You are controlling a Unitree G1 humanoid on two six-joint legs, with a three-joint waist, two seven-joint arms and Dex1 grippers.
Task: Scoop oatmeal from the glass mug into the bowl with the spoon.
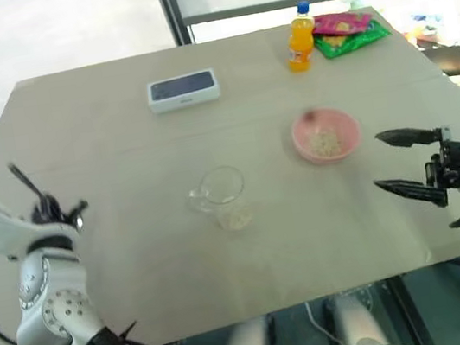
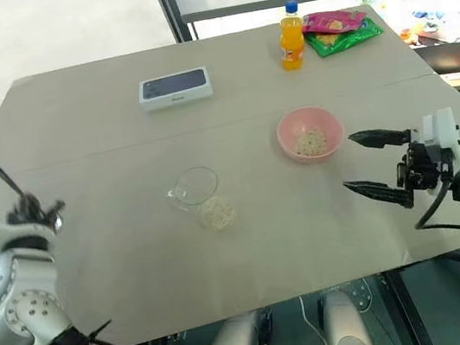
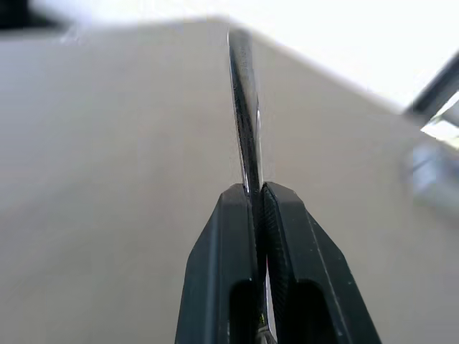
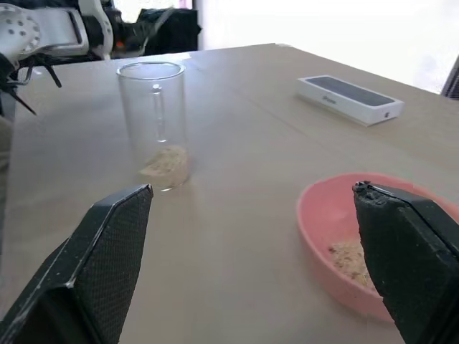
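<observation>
On the table (image 1: 122, 154), a round pink bowl (image 1: 326, 135).

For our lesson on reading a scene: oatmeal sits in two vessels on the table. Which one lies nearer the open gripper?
The pink bowl. It sits just beside the open right gripper, while the glass mug stands further off, mid-table.

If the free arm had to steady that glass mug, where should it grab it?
Probably round the upper wall of the glass mug, coming in level from the robot's right, where the open right gripper already waits. The mug stands upright, tall and narrow, with oatmeal only at the bottom, and in the head views its handle points left, leaving that right side smooth.
</observation>
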